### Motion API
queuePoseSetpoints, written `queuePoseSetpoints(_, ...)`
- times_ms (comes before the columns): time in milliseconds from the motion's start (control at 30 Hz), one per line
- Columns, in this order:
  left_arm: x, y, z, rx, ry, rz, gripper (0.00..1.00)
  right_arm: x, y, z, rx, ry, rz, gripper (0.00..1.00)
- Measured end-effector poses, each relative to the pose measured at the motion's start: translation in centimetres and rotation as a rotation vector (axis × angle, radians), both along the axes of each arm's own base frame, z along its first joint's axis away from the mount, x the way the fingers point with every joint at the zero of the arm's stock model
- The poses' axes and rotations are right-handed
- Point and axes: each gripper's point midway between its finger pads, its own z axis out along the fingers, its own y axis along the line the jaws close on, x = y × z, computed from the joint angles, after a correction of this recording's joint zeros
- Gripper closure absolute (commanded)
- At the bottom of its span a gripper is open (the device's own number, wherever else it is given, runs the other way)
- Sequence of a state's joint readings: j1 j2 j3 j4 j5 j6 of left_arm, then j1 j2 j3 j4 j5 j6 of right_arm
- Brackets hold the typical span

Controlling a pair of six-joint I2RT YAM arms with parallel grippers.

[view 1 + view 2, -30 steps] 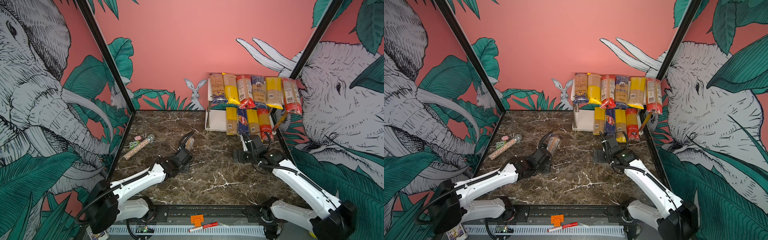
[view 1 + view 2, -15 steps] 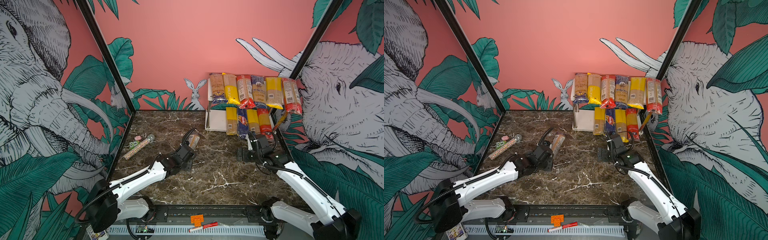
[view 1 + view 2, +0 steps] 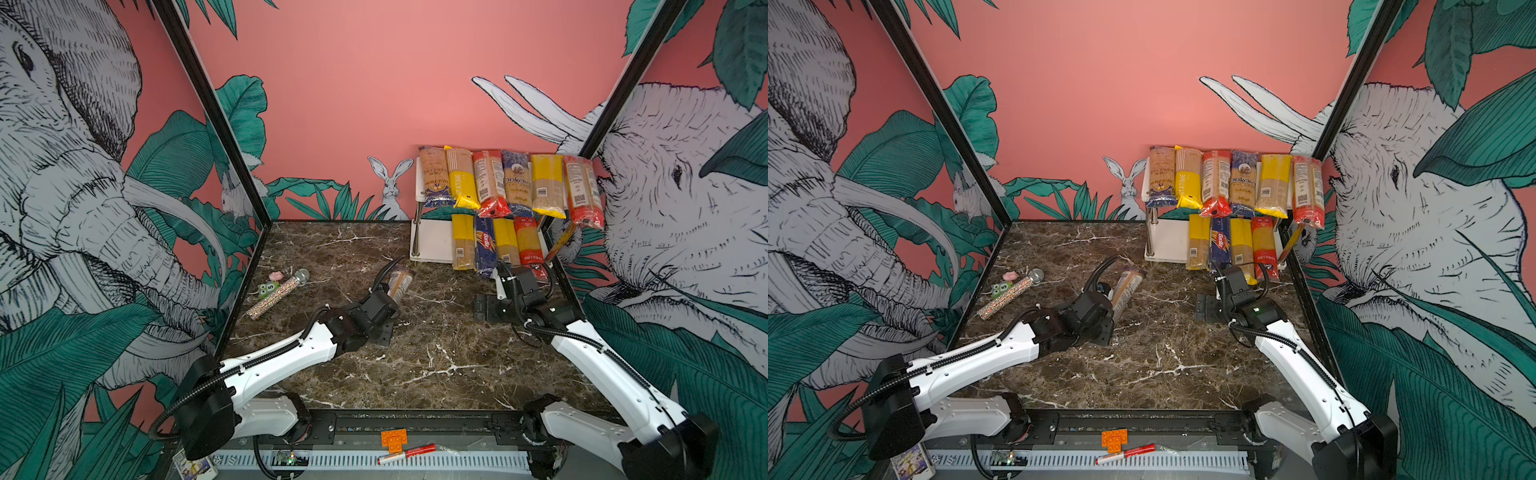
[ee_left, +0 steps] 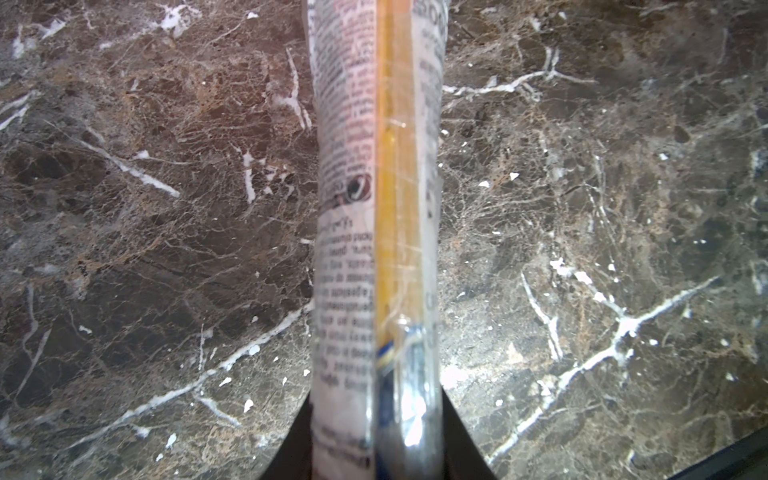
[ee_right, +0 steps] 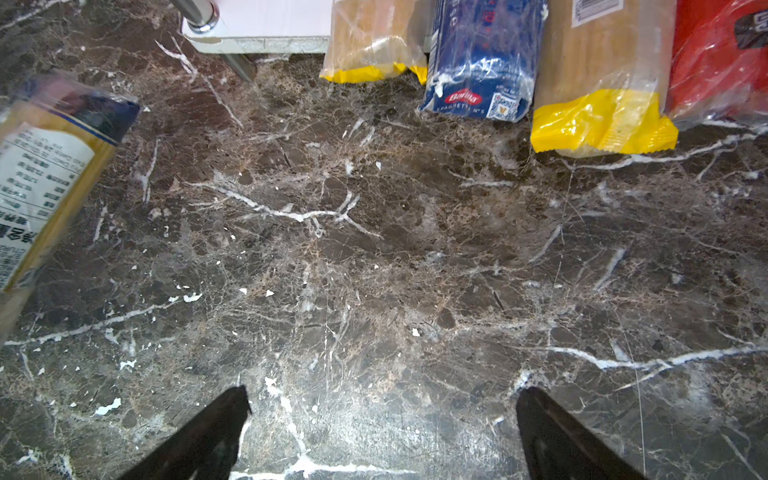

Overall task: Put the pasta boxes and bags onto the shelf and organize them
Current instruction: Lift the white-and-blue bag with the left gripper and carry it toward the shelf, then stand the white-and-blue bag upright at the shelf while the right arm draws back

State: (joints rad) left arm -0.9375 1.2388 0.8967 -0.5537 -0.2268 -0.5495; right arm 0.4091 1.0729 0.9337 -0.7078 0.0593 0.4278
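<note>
pasta bag (image 4: 374,208) looks light, stiff lengthwise and slippery; we grip its end with left fingers (image 4: 296,454). right fingers (image 5: 199,440) gape empty.

"Barilla", "Spaghetti n°5" on blue box (image 5: 482,50), "ankara" on top-tier bag (image 3: 516,183)

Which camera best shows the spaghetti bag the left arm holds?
The left wrist view: the spaghetti bag fills its middle, close, print visible. Both top views show the bag small, its gripped end hidden. The right wrist view catches only part of the bag, at the picture's left edge.
</note>
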Motion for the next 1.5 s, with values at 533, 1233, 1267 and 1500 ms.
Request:
queuePoseSetpoints(533, 0.4, -3.3, 1.3, -0.015, 0.000, -0.086, 1.00, -1.5, -1.7, 2.5, 0.005, -0.061, -0.026, 0.01)
queuePoseSetpoints(1233, 2.9, -7.8, 4.0, -0.052, -0.064, -0.161, 1.00, -4.0, -4.0, 3.1, -0.027, -0.087, -0.081, 0.01)
queuePoseSetpoints(1267, 3.3, -8.3, 4.1, -0.053, -0.068, -0.165, 1.00, -4.2, -4.2, 3.2, -0.030, -0.090, -0.087, 0.01)
queuePoseSetpoints(1500, 6.6, -12.5, 4.1, -0.050, -0.105, -0.169, 1.00, -5.4, -5.5, 3.7, -0.044, -0.105, -0.130, 0.01)
